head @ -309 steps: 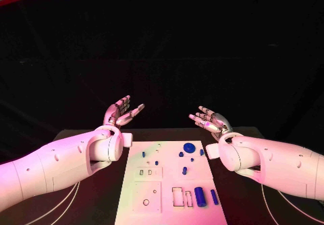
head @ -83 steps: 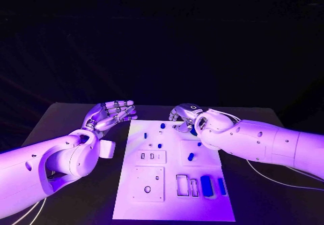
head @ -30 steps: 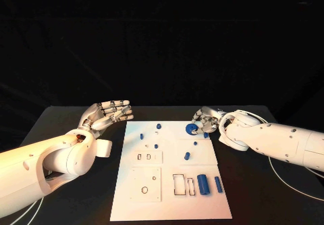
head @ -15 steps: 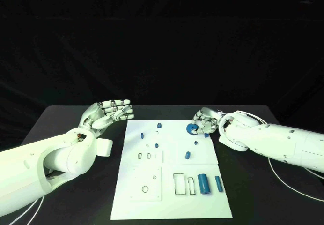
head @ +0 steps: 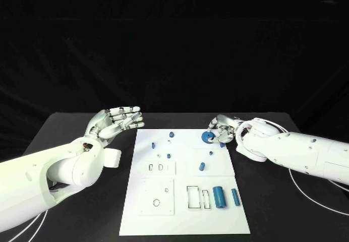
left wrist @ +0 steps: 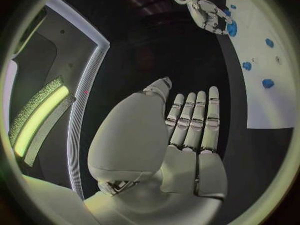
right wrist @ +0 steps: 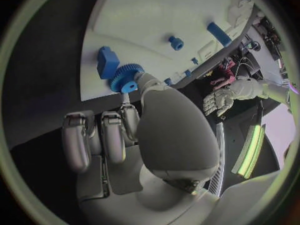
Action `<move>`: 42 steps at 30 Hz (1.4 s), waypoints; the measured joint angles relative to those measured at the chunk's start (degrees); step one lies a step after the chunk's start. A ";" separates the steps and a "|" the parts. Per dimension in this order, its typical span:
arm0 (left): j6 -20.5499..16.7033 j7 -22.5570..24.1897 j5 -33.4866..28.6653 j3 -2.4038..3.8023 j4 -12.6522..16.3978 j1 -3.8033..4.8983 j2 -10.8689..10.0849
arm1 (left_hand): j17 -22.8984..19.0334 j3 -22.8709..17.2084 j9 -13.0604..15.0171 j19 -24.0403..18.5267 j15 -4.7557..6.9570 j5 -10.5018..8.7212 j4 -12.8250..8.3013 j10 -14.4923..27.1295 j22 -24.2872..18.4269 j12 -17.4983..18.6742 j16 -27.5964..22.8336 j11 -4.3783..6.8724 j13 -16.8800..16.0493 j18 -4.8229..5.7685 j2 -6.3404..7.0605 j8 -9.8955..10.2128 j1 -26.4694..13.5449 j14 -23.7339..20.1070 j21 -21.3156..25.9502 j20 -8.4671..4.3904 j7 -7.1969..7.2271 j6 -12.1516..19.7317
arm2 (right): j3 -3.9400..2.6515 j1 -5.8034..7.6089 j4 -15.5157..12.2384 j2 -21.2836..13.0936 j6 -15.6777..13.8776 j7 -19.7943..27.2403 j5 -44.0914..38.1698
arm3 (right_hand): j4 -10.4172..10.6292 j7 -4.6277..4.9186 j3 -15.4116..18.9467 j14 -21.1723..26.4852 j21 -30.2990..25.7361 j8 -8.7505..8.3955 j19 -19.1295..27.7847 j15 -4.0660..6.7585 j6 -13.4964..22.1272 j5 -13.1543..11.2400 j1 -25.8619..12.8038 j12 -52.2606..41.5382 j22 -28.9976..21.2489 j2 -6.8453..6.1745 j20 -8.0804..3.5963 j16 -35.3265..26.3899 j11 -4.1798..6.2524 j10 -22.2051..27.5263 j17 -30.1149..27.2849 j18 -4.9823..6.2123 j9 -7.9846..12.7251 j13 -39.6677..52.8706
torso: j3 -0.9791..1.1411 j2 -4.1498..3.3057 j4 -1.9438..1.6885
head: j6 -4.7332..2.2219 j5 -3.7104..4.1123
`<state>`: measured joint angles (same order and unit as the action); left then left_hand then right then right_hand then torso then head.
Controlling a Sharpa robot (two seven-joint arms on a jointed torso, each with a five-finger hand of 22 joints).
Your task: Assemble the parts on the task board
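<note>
At the lower centre of the head view, the flat white rectangular task board [head: 185, 222] carries a thick blue cylinder [head: 218, 196] and a thinner blue bar [head: 235, 196] lying side by side beside rectangular cut-outs. Higher, right of centre, the silver right hand [head: 220, 132] pinches a round blue toothed gear [head: 207, 137] over the board's far right part. At middle left, the silver left hand [head: 116, 122] hangs beside the board's far corner, holding nothing, fingers extended close together.

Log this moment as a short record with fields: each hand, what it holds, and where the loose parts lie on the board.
right hand: pinches a blue gear above the board's far right part
left hand: holds nothing, fingers close together, off the board's far left corner
board: white, on the black table
near right corner: blue cylinder beside a thinner blue bar
</note>
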<state>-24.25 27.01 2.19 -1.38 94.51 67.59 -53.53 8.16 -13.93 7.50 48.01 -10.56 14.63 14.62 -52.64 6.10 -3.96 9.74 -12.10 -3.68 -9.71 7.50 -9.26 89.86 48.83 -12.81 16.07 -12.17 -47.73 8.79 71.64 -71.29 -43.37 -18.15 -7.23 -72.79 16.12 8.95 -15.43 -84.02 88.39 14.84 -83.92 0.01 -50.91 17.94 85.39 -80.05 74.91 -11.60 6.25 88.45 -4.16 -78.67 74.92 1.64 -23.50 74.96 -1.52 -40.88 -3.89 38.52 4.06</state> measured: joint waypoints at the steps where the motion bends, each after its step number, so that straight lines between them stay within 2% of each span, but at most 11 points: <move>1: 0.00 -0.01 0.00 0.00 0.00 0.00 0.00 | 0.00 0.00 0.00 0.00 0.00 0.00 0.00 0.00 0.00 0.00 0.00 0.00 0.00 0.00 0.00 0.00 0.00 0.00 0.00 0.00 0.00 0.00 | 0.00 0.00 -0.09 0.01 -0.08 0.00 -0.18 | -0.12 -0.04 -0.86 0.00 0.03 -0.04 0.00 0.00 -0.39 -0.01 -0.04 -0.25 0.00 -0.04 0.00 0.01 0.10 -0.42 0.00 -0.01 0.15 0.00 | 0.00 0.00 0.00 | -0.02 0.00; 3: 0.01 -0.01 0.00 0.00 0.00 0.00 0.00 | 0.00 -0.20 0.00 0.00 0.01 0.00 -0.01 0.06 -0.02 0.00 0.00 -0.06 0.00 0.00 0.05 0.00 -0.05 -0.23 0.00 0.00 0.00 0.00 | 0.00 0.00 -0.25 0.01 -0.22 0.02 -0.36 | -0.34 -0.15 -2.37 0.00 0.41 -0.04 0.00 0.00 -0.94 0.07 -0.05 -0.66 0.00 -0.05 0.00 0.22 0.23 -0.97 0.00 -0.86 0.29 0.00 | 0.00 0.00 0.00 | -0.04 -0.03; 6: 0.02 -0.02 0.00 0.00 0.00 0.00 0.00 | 0.00 -0.49 0.00 0.00 0.00 0.00 0.00 0.21 -0.08 0.00 0.00 -0.20 0.00 0.00 0.23 0.00 -0.23 -0.42 0.00 0.00 0.00 0.00 | 0.06 -0.07 -0.95 -0.01 -0.93 0.12 -0.93 | -0.79 -0.40 -5.27 0.00 0.71 0.05 0.00 0.00 -2.17 1.17 -0.18 -1.47 0.00 -1.12 0.00 0.22 0.67 -1.94 0.00 -0.85 0.35 0.00 | 0.00 0.00 0.02 | -0.08 -0.11; 12: 0.04 -0.05 0.00 0.00 0.00 0.00 0.00 | 0.00 -0.49 0.00 0.00 0.00 0.00 0.00 0.21 -0.08 0.00 0.00 -0.20 0.00 0.00 0.26 0.00 -0.26 -0.42 0.00 0.00 0.00 0.00 | 0.19 -0.04 -4.19 -0.02 -3.52 0.15 -3.25 | -1.14 -0.44 -7.56 0.18 1.18 0.06 -0.21 0.24 -2.64 1.28 -1.28 -1.70 0.02 -2.14 -0.21 0.22 0.89 -2.31 -0.01 -0.84 0.32 -0.01 | -0.02 0.05 0.03 | -0.24 -0.22; 13: 0.04 -0.05 0.00 0.00 0.00 0.00 0.00 | 0.00 -0.49 0.00 0.00 0.00 0.00 0.00 0.21 -0.08 0.00 0.00 -0.20 0.00 0.00 0.26 0.00 -0.26 -0.42 0.00 0.00 0.00 0.00 | 0.19 0.13 -4.67 0.12 -3.96 0.12 -3.77 | -1.20 -0.48 -7.89 -0.01 1.31 0.50 -0.21 0.43 -2.69 1.27 -1.51 -1.70 0.04 -2.20 -0.21 0.22 0.89 -2.31 0.00 -0.84 0.32 -0.01 | -0.03 0.07 0.03 | -0.26 -0.24; 18: 0.06 -0.07 0.00 0.00 -0.02 0.00 0.05 | 0.00 -0.49 -0.01 0.00 0.00 0.00 0.00 0.21 -0.08 0.00 0.00 -0.20 0.00 0.00 0.26 0.00 -0.26 -0.42 0.00 0.00 0.00 0.00 | 0.09 0.99 -6.44 1.80 -6.21 -0.42 -6.76 | -1.53 -0.51 -8.51 -0.01 1.31 0.59 0.01 0.43 -2.72 1.20 -2.20 -1.70 0.04 -2.10 -0.43 0.22 1.19 -2.61 -0.01 -0.85 0.32 -0.01 | -0.03 0.08 0.02 | -0.45 -0.26; 23: 0.07 -0.09 0.01 0.00 -0.03 0.00 0.12 | 0.00 -0.49 -0.05 0.00 0.00 0.00 0.00 0.21 -0.08 0.00 0.00 -0.20 0.00 0.00 0.26 0.00 -0.26 -0.42 0.00 0.00 0.00 0.00 | 0.09 1.20 -7.43 4.64 -7.72 -1.45 -9.40 | -1.80 -0.52 -9.45 -0.01 1.31 0.62 0.01 0.43 -2.74 0.32 -3.25 -1.93 0.04 -2.12 -0.43 0.22 1.01 -2.79 -0.01 -0.84 0.32 -0.02 | -0.03 0.02 -0.09 | -0.51 -0.42; 31: 0.10 -0.12 0.01 0.00 -0.04 0.00 0.25 | 0.00 -0.49 -0.05 0.00 0.00 0.00 0.00 0.21 -0.07 -0.01 0.00 -0.20 0.00 0.00 0.26 0.00 -0.26 -0.42 0.00 0.00 0.00 0.00 | 0.11 1.11 -6.60 8.62 -9.05 -2.90 -11.99 | -2.10 -0.54 -9.77 -0.01 1.31 0.66 0.01 0.43 -2.76 0.21 -3.38 -1.93 0.03 -2.14 -0.42 0.22 0.99 -2.80 -0.01 -0.84 0.32 -0.02 | -0.04 -0.03 -0.19 | -0.36 -0.77; 42: 0.20 -0.21 0.01 0.00 -0.08 0.00 0.63 | 0.00 -0.49 -0.04 0.00 0.00 0.00 0.00 0.21 -0.07 -0.01 0.00 -0.19 0.00 0.00 0.26 0.00 -0.26 -0.42 0.00 0.00 0.00 0.00 | 0.21 -1.18 -3.72 13.10 -9.12 -3.71 -13.26 | -2.50 -0.49 -10.17 -0.01 1.31 0.68 0.01 0.43 -2.94 0.02 -3.75 -1.92 0.02 -2.52 -0.42 0.22 1.20 -3.02 0.03 -0.84 0.32 -0.03 | -0.01 -0.14 -0.10 | -0.35 -0.86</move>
<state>-24.04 26.80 2.21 -1.38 94.43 67.59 -52.90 8.16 -14.41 7.45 48.01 -10.56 14.63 14.62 -52.44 6.03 -3.97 9.74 -12.30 -3.68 -9.71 7.76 -9.26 89.60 48.41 -12.81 16.07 -12.17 -47.73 9.00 70.46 -75.01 -30.28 -27.28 -10.93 -86.05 13.62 8.46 -25.60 -84.03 89.70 15.52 -83.91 0.43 -53.84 17.96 81.64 -81.98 74.93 -14.11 5.83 88.67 -2.96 -81.69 74.95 0.80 -23.18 74.93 -1.53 -41.02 -4.00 38.18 3.20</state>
